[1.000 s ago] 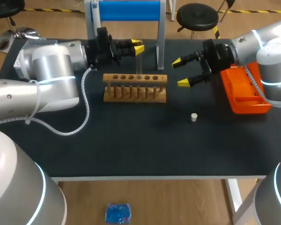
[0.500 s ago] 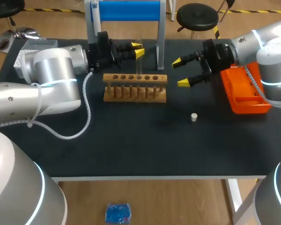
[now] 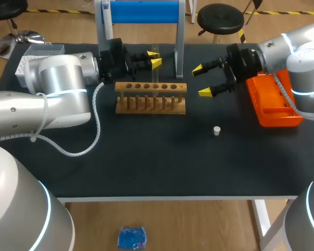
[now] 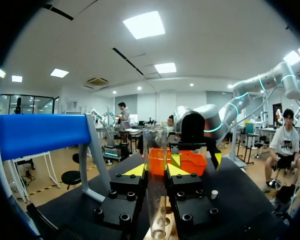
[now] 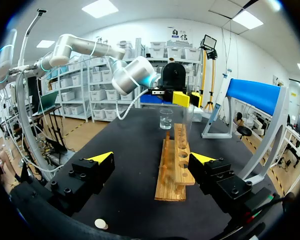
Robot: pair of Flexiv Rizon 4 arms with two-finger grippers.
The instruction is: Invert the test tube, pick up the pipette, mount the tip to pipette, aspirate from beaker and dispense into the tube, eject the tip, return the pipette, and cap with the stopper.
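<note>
Our left claw [image 3: 154,58] pinches the clear glass test tube [image 4: 156,150] from two sides and holds it upright just above the slotted wooden rack [image 3: 150,99]. The tube's rounded end points down at the holes, so we judge the grip is meant to seat it mouth-up, ready for filling. Our right claw [image 3: 201,81] hangs spread and empty beside the rack, near the orange plastic tray. It is probably parked clear of the tube, yet well placed to go for the pipette. The small white stopper [image 3: 216,130] lies alone on the black desk [image 3: 146,157], apart from the rack, waiting for the last step. The small glass beaker [image 5: 166,119] stands ahead of the right claw, beyond the rack's far end.
</note>
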